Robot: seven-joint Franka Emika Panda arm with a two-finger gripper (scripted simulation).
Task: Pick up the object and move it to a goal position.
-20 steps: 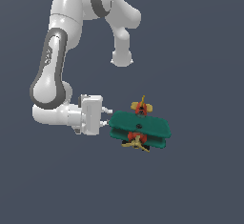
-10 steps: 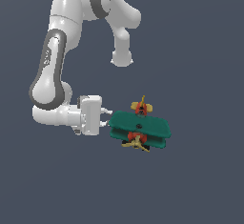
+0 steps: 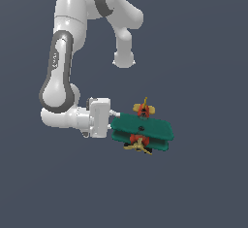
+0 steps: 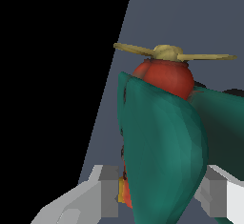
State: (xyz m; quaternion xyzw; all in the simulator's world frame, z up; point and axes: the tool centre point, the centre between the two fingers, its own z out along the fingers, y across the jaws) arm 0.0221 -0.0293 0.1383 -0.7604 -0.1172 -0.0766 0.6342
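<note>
1. Plain slate-grey fills everything behind the arm; no bench edge or corner shows in the exterior view, so I can only place things against the arm itself.
2. Just beyond the end of the white arm (image 3: 60, 76), the toy biplane (image 3: 143, 130) rests on the slate-grey surface toward the exterior view's right of the gripper (image 3: 114, 120), touching nothing else that I can see.
3. The jaws are open around the biplane's wing tip, not yet clamped: in the wrist view a grey finger (image 4: 107, 192) sits on each side of the teal wings (image 4: 162, 147), with a gap by the left one.
4. It looks like a light, rigid toy. The broad stacked wings give a firm place to pinch; the thin yellow propeller (image 4: 169, 53) and the tail seem the breakable parts and poor places to grip. The smooth, curved wing surface might slip under a loose squeeze.
5. Only the exterior view shows the whole plane, its yellow tail (image 3: 144, 108) and the arm's bend.
6. Only the wrist view shows the open fingers on either side of the wing and the red nose (image 4: 164, 77) close up; no goal marker appears in either.
</note>
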